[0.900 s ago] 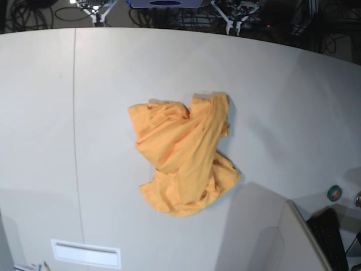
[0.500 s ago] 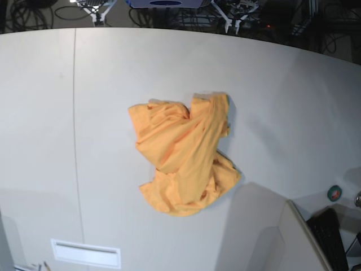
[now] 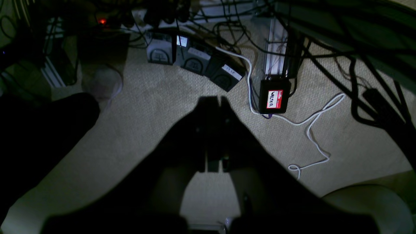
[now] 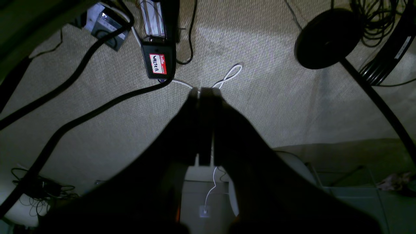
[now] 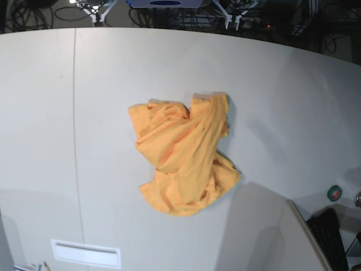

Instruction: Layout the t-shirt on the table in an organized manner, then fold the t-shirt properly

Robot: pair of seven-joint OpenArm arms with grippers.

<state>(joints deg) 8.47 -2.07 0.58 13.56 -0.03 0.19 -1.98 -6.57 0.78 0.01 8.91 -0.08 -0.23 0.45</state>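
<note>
We see the t-shirt [image 5: 183, 155] in a crumpled heap near the middle of the worktop [image 5: 282, 90], exactly as it lay a moment ago; nothing has shifted, so laying out has not begun. Farther off, below the worktop's level, our left gripper [image 3: 214, 99] and right gripper [image 4: 204, 90] hang over carpet, jaws clenched on nothing. No containers show.

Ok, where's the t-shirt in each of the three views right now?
Base: the t-shirt lies crumpled near the middle of the table.
Left wrist: not in it, only carpet and cables below the shut left gripper.
Right wrist: not in it, same floor below the shut right gripper.
Shared landmark: the black box with a red label, wrist views only.
</note>
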